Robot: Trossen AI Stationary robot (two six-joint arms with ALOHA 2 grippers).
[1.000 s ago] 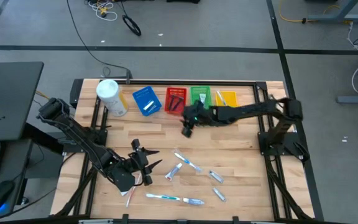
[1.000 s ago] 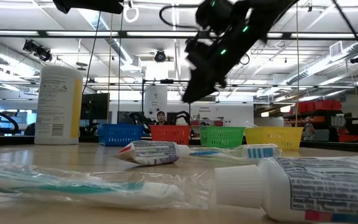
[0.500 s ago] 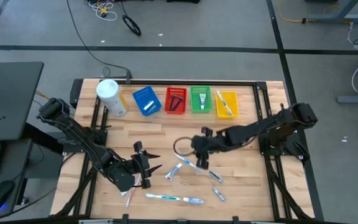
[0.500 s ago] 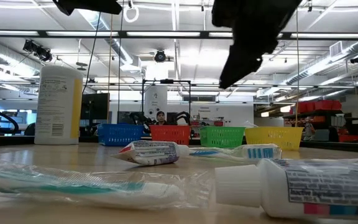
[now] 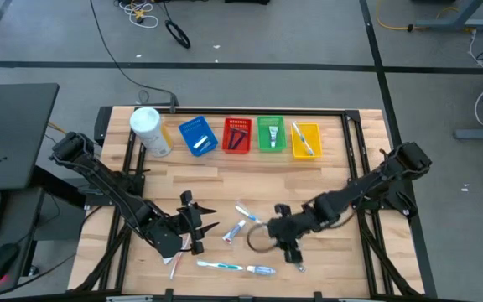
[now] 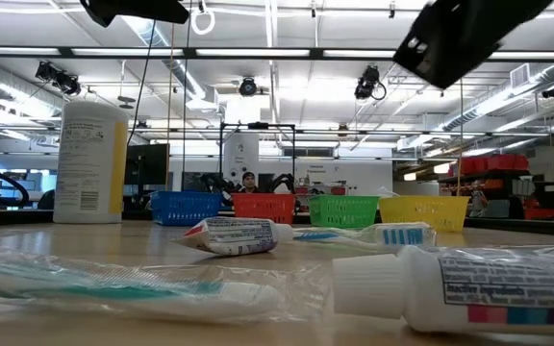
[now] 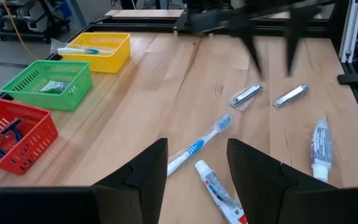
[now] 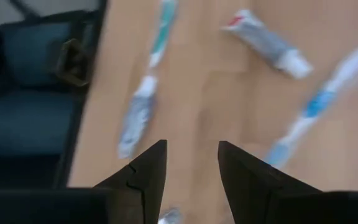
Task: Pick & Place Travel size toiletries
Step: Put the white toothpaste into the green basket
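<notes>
The toiletries lie scattered on the near half of the table: a white toothpaste tube [image 5: 236, 228], a white-blue toothbrush [image 5: 250, 214], and a wrapped toothbrush [image 5: 223, 266] with a tube [image 5: 261, 271] by the near edge. My right gripper [image 5: 290, 249] hovers open above two small silver nail clippers [image 7: 247, 94], touching nothing; its own view [image 8: 191, 180] looks down on a tube [image 8: 135, 118] and the blue toothbrush [image 8: 319, 106]. My left gripper [image 5: 194, 221] waits open at the near left, its fingers [image 7: 194, 168] pointing at the toothbrush [image 7: 197, 146].
Along the far edge stand a white canister [image 5: 151, 132] and the blue [image 5: 197, 135], red [image 5: 236, 135], green [image 5: 270, 132] and yellow [image 5: 306, 139] baskets, all four holding items. A pink toothbrush [image 5: 174, 264] lies under the left arm. Bare wood lies between baskets and toiletries.
My right gripper has swung from beside the green basket toward the near edge, passing over the toothbrush and toothpaste, and now hangs over the small nail clippers at the near middle. The toiletries have not moved.
</notes>
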